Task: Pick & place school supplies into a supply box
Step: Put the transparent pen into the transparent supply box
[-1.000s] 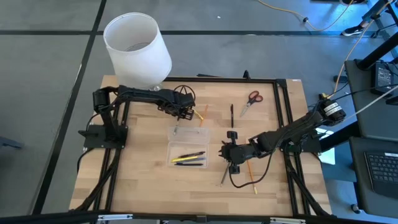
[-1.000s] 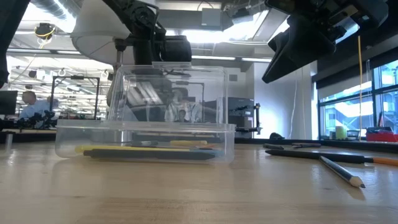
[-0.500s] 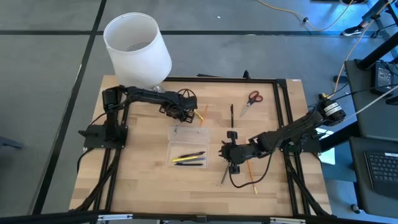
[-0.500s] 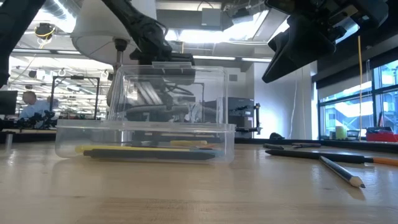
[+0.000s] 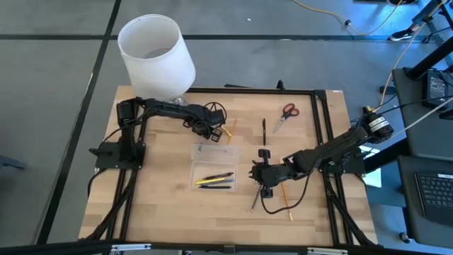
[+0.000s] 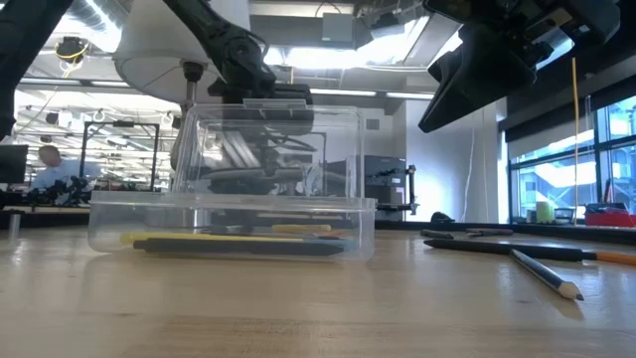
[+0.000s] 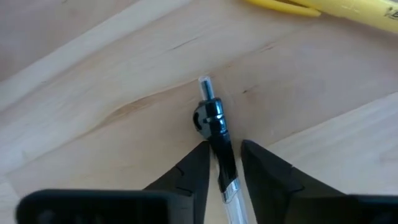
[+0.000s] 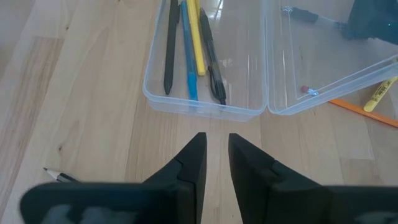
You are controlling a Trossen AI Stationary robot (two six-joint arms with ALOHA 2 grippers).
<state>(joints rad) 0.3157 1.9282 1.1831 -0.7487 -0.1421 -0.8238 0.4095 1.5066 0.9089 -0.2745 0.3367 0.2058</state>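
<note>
Pale wood-grain desk (image 5: 163,205); clear supply box (image 8: 205,62) holding yellow, blue and black pens; red-handled scissors (image 5: 286,113); white lamp shade (image 5: 156,57).

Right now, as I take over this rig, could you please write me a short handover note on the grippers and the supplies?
Left gripper: fingers either side of a clear pen on the table behind the box; grip not confirmed.
Right gripper: nearly closed, empty, hovering right of the supply box.
Done: several pens and pencils lie in the box.
Left: scissors, a black pen, a yellow marker, an orange pencil and a grey pencil lie on the table.
</note>
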